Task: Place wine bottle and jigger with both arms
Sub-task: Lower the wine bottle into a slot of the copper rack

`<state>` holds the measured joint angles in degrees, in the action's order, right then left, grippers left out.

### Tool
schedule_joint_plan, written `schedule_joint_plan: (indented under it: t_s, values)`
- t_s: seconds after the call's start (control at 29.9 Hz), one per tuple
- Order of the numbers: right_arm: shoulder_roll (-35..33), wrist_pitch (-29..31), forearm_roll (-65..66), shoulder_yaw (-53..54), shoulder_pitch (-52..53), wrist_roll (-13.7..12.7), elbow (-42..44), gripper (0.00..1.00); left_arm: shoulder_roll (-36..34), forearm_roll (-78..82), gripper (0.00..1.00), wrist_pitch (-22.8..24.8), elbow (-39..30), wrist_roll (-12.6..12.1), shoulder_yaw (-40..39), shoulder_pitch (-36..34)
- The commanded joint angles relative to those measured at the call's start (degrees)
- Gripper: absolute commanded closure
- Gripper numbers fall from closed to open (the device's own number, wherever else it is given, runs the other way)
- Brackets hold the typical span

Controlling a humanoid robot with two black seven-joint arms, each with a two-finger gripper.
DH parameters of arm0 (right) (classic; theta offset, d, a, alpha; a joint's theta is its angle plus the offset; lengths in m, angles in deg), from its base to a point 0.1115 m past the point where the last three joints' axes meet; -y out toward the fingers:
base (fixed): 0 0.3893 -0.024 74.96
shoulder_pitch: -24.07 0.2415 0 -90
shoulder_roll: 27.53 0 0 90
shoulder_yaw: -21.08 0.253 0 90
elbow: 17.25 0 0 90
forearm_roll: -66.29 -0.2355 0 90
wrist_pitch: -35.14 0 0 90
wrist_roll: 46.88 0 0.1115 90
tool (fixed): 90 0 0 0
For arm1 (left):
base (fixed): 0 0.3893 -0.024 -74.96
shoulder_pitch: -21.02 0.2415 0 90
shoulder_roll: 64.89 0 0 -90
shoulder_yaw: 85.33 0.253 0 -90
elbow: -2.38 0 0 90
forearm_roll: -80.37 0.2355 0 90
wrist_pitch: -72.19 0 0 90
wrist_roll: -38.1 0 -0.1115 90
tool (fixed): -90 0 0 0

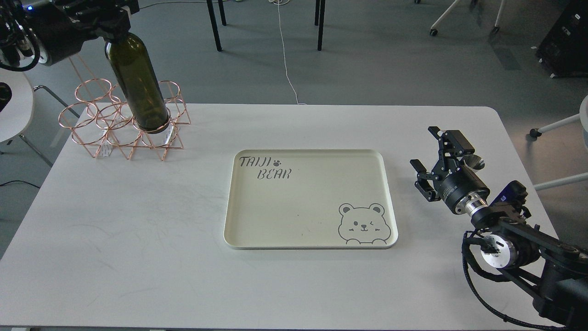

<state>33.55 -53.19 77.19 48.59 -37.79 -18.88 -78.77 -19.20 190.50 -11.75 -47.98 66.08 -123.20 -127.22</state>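
The wine bottle (139, 84) is gripped at its neck by the left gripper (112, 22), its base just entering a ring of the copper wire rack (120, 122) at the table's (138, 239) far left corner. The right gripper (436, 158) is held with fingers spread wide, empty, just beside the jigger (474, 161), right of the cream tray (389, 202).

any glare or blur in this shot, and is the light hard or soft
Head view: sharp throughout, no motion blur; light is soft and even, with faint shadows under the tray and beside the right tool. The wine bottle shows only dim reflections, no strong glare; the jigger gives a small bright glint.
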Motion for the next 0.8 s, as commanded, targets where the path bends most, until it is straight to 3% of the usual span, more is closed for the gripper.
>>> schedule_joint_plan:
  t_s: [0.0, 0.33, 0.77]
  values:
    - [0.0, 0.0, 0.0, 0.0, -0.4, 0.0, -0.1, 0.03, 0.6, 0.0, 0.9, -0.1, 0.8, 0.0, 0.0, 0.1]
    - [0.1, 0.0, 0.0, 0.0, -0.5, 0.0, 0.0, 0.03, 3.7, -0.1, 0.89, -1.5, 5.1, 0.0, 0.0, 1.8]
    - [0.1, 0.0, 0.1, 0.1, -1.0, 0.0, 0.0, 0.03, 5.2, -0.1, 0.83, -2.7, 5.4, 0.0, -0.1, 4.6]
